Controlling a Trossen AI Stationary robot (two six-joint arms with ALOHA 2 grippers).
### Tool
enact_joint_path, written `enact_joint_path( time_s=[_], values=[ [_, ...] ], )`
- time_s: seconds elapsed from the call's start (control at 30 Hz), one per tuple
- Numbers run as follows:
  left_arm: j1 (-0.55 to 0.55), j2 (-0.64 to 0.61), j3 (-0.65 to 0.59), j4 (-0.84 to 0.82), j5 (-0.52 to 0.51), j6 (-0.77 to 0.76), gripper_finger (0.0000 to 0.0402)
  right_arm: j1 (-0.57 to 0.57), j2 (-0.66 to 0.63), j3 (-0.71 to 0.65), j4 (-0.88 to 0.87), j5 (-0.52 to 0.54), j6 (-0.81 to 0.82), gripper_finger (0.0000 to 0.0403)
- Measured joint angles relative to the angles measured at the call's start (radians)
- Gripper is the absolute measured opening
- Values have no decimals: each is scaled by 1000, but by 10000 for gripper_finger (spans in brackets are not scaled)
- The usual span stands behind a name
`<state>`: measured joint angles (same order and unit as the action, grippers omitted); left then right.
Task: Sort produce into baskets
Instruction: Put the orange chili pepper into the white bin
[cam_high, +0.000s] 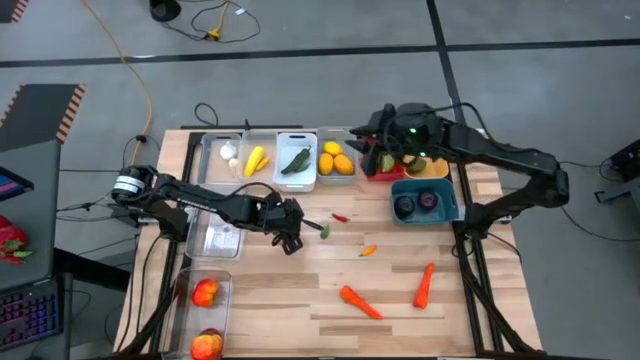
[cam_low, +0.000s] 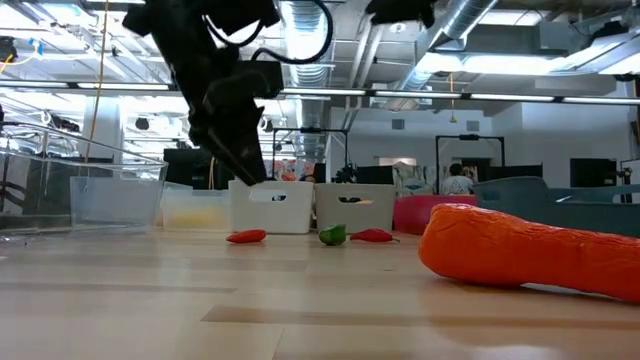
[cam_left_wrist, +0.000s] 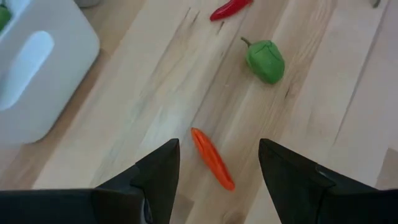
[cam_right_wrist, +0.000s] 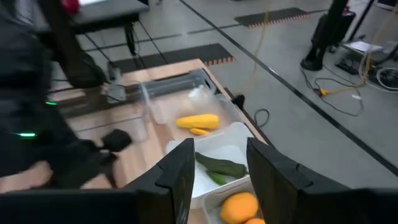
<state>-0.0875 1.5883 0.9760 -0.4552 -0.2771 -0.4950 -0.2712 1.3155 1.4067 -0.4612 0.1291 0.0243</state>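
Left gripper: the left gripper (cam_high: 290, 238) is low over the middle of the table (cam_high: 300, 300). In its wrist view (cam_left_wrist: 217, 165) the two fingers stand apart and hold nothing.
Small chili between the fingers: the left wrist and low views show an orange-red chili (cam_left_wrist: 212, 158) lying on the wood between the fingertips. In the high view the gripper hides it.
Green pepper: a small green pepper (cam_left_wrist: 265, 60) lies a little beyond that chili. The high view (cam_high: 324, 231) shows it just beside the gripper.
Red chili: a red chili (cam_left_wrist: 230, 9) lies farther on, also seen from above (cam_high: 341, 217).
Right gripper: the right gripper (cam_high: 378, 150) is over the back row of baskets, beside the red basket (cam_high: 378, 172). In its wrist view (cam_right_wrist: 221, 163) the fingers are apart with nothing between them.
Back baskets: a clear basket (cam_high: 215, 150) holds white garlic (cam_high: 229, 153) and a yellow piece (cam_high: 255, 160); the white basket (cam_high: 296, 178) holds green vegetables (cam_high: 296, 161); the next one holds lemons (cam_high: 336, 160). The teal basket (cam_high: 425, 213) holds purple rounds (cam_high: 418, 202).
Loose carrots: two carrots (cam_high: 361, 301) (cam_high: 424, 285) lie at the front of the table. The low view shows one (cam_low: 530, 248) very near its camera.
Front left: a clear basket (cam_high: 185, 300) with red-orange fruit (cam_high: 205, 292) shows only from above.
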Motion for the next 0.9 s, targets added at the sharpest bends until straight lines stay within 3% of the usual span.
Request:
enact_joint_path(
  time_s=[0.33,0.57,0.9],
  values=[
    [0,69,-19,77,7,-1,207,104,-74,0,-18,0,11,171],
    [2,165,-9,68,-5,-9,207,156,-49,0,-40,0,9,171],
    [9,199,-8,53,-31,-43,189,230,4,0,-51,0,10,171]
  ],
)
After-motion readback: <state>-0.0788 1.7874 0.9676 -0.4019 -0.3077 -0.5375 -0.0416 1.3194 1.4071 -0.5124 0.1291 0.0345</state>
